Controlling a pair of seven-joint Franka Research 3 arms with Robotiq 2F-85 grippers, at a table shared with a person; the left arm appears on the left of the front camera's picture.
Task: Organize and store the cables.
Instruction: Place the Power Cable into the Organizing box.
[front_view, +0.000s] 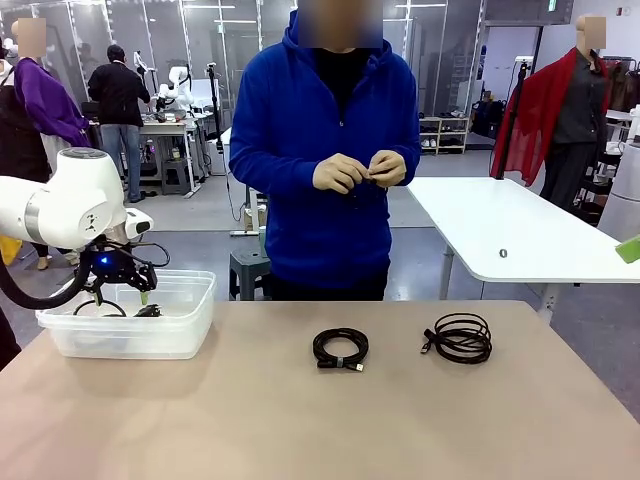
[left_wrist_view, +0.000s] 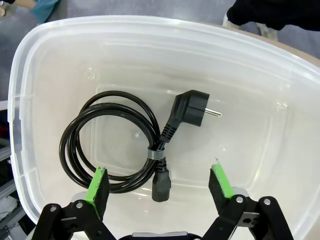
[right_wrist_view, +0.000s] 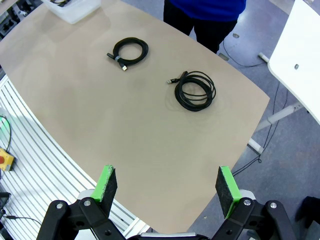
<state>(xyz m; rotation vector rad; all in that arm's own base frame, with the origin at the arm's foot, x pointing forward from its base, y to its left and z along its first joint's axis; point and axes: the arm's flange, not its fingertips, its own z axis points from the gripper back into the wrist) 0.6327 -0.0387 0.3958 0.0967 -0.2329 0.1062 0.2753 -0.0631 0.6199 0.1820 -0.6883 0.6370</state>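
Observation:
A thick black coiled cable (left_wrist_view: 120, 145) with a chunky power plug lies on the floor of the clear plastic bin (front_view: 190, 318). My left gripper (left_wrist_view: 159, 187) hangs open just above it, nothing between its green pads (left_wrist_view: 98, 185); it hovers over the bin (left_wrist_view: 260, 90) in the front view (front_view: 122, 293). Two thinner coiled cables rest on the table: one at the middle (front_view: 340, 349) (right_wrist_view: 129, 52), one to the right (front_view: 459, 337) (right_wrist_view: 194, 91). My right gripper (right_wrist_view: 166, 187) is open, high above the table's near edge. The person's bare hands (front_view: 358, 171) work on something small and dark.
The bin stands at the table's far left (right_wrist_view: 72, 9). A white table (front_view: 520, 235) stands behind at the right. A metal rack with a red button box (right_wrist_view: 5, 161) runs along the tan table's edge in the right wrist view.

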